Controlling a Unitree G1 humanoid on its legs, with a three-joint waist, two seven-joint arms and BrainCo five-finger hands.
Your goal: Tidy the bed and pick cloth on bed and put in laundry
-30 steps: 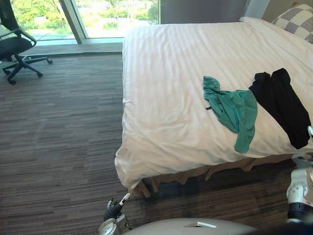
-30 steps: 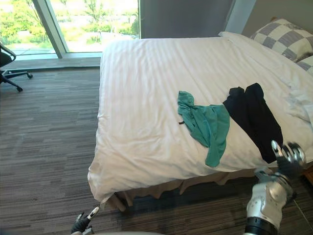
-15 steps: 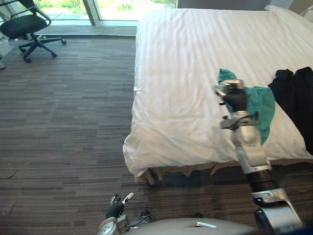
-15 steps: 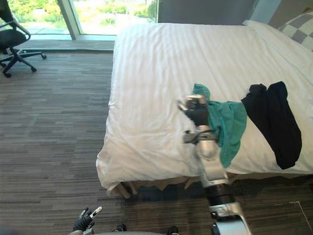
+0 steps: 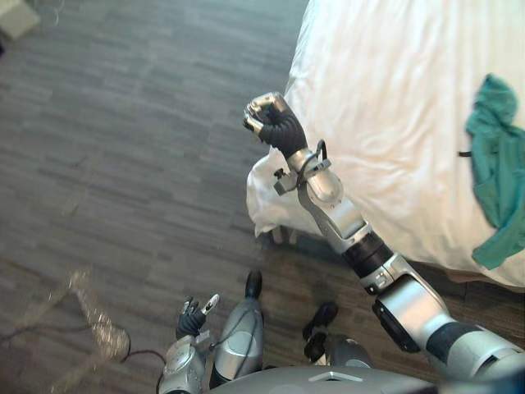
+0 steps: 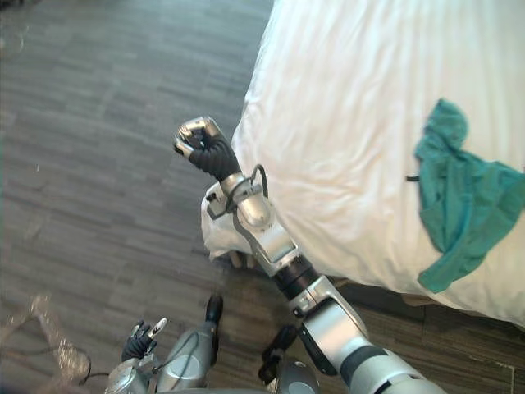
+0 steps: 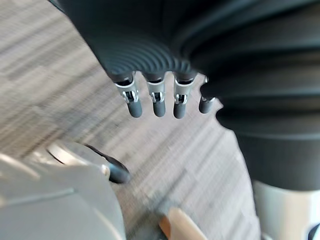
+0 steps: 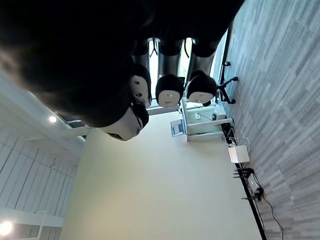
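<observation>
Right hand (image 5: 275,123): curled into an empty fist, up in the air at 12 o'clock, just off the corner of the bed (image 5: 394,98).
Left hand (image 5: 191,317): low at 7 o'clock, fingers relaxed and apart, holding nothing.
Green cloth (image 5: 495,176): crumpled on the bed at 3 o'clock, well apart from the fist.
Step in hand: moving away from the cloth (a judgement, not a sighting).
Taking the cloth well: uncurl before arriving, come down over the bunched middle, pinch cloth alone, leave the bed smooth.
</observation>
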